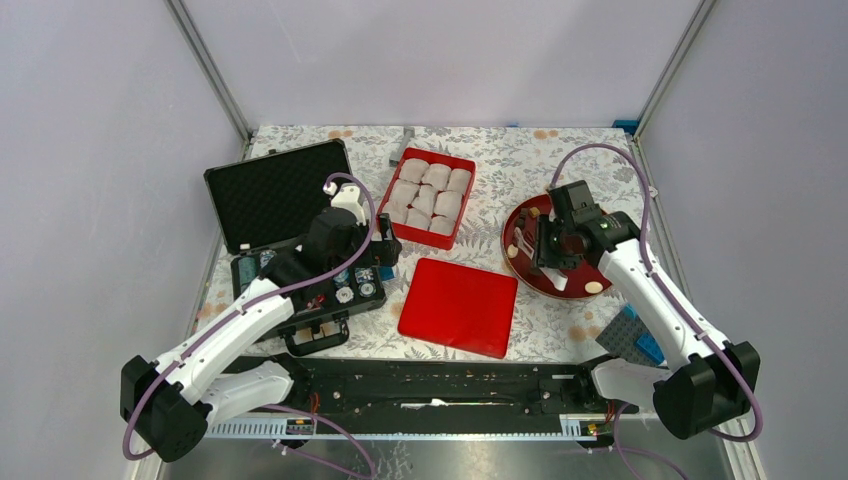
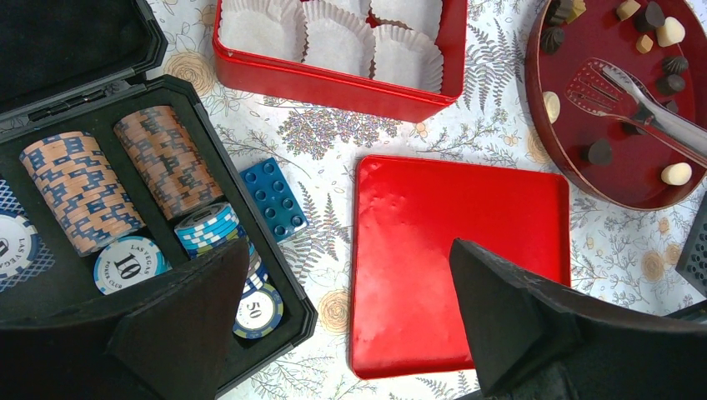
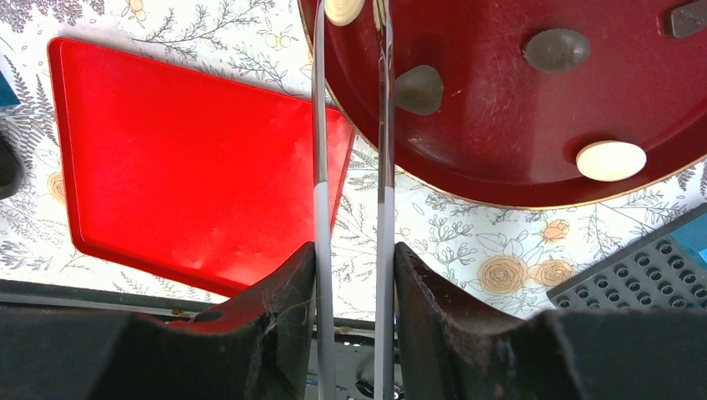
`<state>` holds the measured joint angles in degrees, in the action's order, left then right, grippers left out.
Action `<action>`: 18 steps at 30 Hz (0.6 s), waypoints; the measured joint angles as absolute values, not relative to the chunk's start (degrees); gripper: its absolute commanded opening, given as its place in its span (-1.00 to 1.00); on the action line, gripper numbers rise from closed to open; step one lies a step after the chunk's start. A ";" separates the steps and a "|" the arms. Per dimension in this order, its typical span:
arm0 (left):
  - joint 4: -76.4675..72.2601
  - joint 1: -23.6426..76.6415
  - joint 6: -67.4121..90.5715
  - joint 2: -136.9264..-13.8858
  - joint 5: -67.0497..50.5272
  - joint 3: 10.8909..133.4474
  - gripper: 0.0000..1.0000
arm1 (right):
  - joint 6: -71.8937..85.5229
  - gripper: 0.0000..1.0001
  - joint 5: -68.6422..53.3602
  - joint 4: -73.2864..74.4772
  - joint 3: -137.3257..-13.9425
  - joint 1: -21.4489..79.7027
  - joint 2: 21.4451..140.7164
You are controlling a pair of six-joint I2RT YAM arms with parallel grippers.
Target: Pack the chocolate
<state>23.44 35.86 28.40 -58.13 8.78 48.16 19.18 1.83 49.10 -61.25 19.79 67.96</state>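
**Clerk:** Where is the chocolate (image 2: 598, 152)?

**Inspector:** The pieces lie scattered on the round dark-red tray (image 3: 500, 108) at the right of the surface (image 2: 333, 142). Dark, mid-brown and pale pieces lie apart from one another. The tray is well apart from the red box (image 2: 333, 83), which holds white paper cups (image 2: 333, 37).

**Clerk:** And the right fingers (image 3: 283, 308)?

**Inspector:** They are set narrow and clamped on a pair of metal tongs (image 3: 384, 150), one finger against each arm of the tool. The tongs reach over the tray's rim. Their slotted head sits low among the pieces. It grips no piece.

**Clerk:** The left fingers (image 2: 192, 317)?

**Inspector:** They are spread wide and hold nothing. They hang above the near corner of the open black case (image 2: 188, 92) and the flat red lid (image 2: 458, 258).

**Clerk:** Anything else to note?

**Inspector:** Striped chips (image 2: 79, 192) fill the case's compartments. A blue studded brick (image 2: 273, 198) lies just beside the case, between it and the lid. The lid lies flat on the surface, near the tray but not touching it.
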 measured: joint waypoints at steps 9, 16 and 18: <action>23.44 35.86 28.42 -58.11 8.80 48.14 0.97 | 19.18 -0.14 1.15 47.24 -60.95 20.47 69.93; 23.46 35.86 28.45 -58.11 8.80 48.14 0.97 | 19.16 -0.13 2.22 47.57 -60.45 21.63 70.57; 23.46 35.86 28.47 -58.11 8.80 48.14 0.97 | 19.14 -0.13 2.55 47.79 -60.45 21.71 70.57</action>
